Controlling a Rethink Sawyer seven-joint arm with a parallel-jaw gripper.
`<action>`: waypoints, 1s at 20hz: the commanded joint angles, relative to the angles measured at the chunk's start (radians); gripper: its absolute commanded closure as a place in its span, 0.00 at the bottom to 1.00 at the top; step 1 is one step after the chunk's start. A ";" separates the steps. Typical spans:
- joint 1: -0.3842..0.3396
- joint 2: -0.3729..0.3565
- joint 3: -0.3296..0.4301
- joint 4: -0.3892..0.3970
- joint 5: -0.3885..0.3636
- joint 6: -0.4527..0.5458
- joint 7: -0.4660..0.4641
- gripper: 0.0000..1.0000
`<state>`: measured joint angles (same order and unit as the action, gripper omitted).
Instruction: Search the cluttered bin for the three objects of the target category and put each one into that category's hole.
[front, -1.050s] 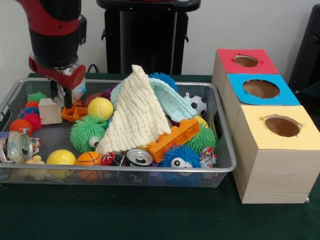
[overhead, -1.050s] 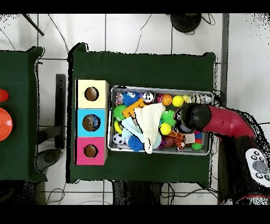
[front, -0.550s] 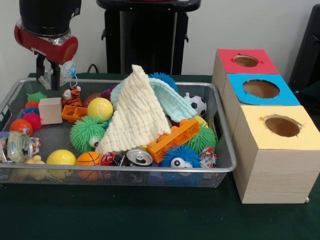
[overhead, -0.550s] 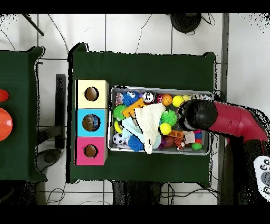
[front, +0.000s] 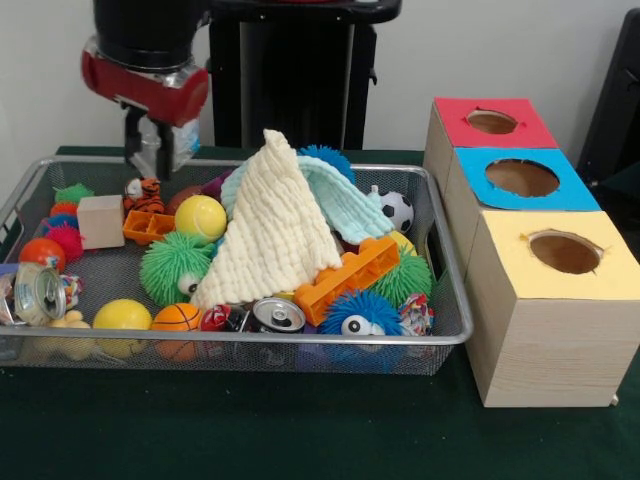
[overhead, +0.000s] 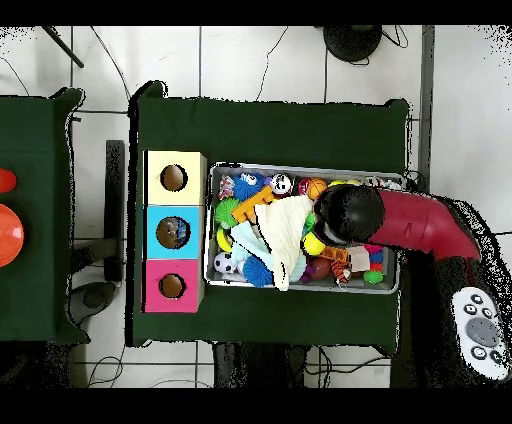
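Front view: the hand (front: 148, 160) hangs above the far-left part of the wire bin (front: 455, 335), over the small tiger toy (front: 144, 189); it is partly open, and clear plastic shows between and behind its fingers. The tiger sits on an orange brick (front: 147, 226), with a wooden block (front: 100, 221) to its left and a yellow ball (front: 201, 217) to its right. A cream cloth (front: 270, 225) stands peaked in the middle of the bin, a pale blue cloth (front: 345, 205) draped behind it. Near it lie a green spiky ball (front: 173, 265), a long orange brick (front: 346, 279), a can (front: 277, 316), a blue spiky ball (front: 357, 315) and a small basketball (front: 178, 318). A soccer ball (front: 397, 209) rests at the far right. At the bin's left edge lies a second can (front: 38, 292). Right of the bin, on the green bench (front: 300, 430), stand three boxes with holes: red (front: 492, 122) farthest, blue (front: 523, 178) in the middle, yellow (front: 564, 252) nearest. In the overhead view the arm (overhead: 400, 220) reaches over the bin (overhead: 390, 285).
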<state>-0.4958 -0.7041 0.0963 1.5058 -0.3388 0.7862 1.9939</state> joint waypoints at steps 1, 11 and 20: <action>0.102 0.000 0.011 0.166 0.070 -0.016 0.191 1.00; 0.269 0.013 -0.066 0.144 0.165 -0.012 0.295 1.00; 0.330 0.027 -0.101 0.151 0.247 -0.029 0.290 1.00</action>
<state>-0.1758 -0.7037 0.0295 1.5877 -0.1498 0.7860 2.0094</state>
